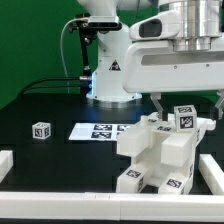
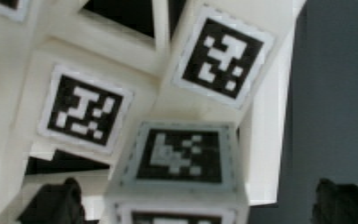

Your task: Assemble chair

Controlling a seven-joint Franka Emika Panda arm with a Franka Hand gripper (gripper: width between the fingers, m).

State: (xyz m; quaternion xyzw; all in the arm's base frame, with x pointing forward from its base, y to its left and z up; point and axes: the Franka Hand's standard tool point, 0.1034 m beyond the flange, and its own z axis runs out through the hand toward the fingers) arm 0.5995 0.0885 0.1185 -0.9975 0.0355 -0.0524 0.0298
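Observation:
The partly joined chair (image 1: pixel 152 158) stands at the exterior view's right, a stack of matte white blocks and bars with black-and-white tags. Its topmost tagged piece (image 1: pixel 185 119) rises between the fingers of my gripper (image 1: pixel 187 106), which hangs just above the stack. In the wrist view the gripper (image 2: pixel 197 206) is open: both dark fingertips (image 2: pixel 51 205) stand apart from the white tagged block (image 2: pixel 181 156) between them, with a gap on each side. A small loose tagged cube (image 1: pixel 40 130) lies alone at the exterior view's left.
The marker board (image 1: pixel 98 130) lies flat on the dark table behind the chair. White rails border the work area at the front (image 1: pixel 90 207), left (image 1: pixel 4 160) and right (image 1: pixel 211 176). The robot base (image 1: pixel 110 70) stands at the back.

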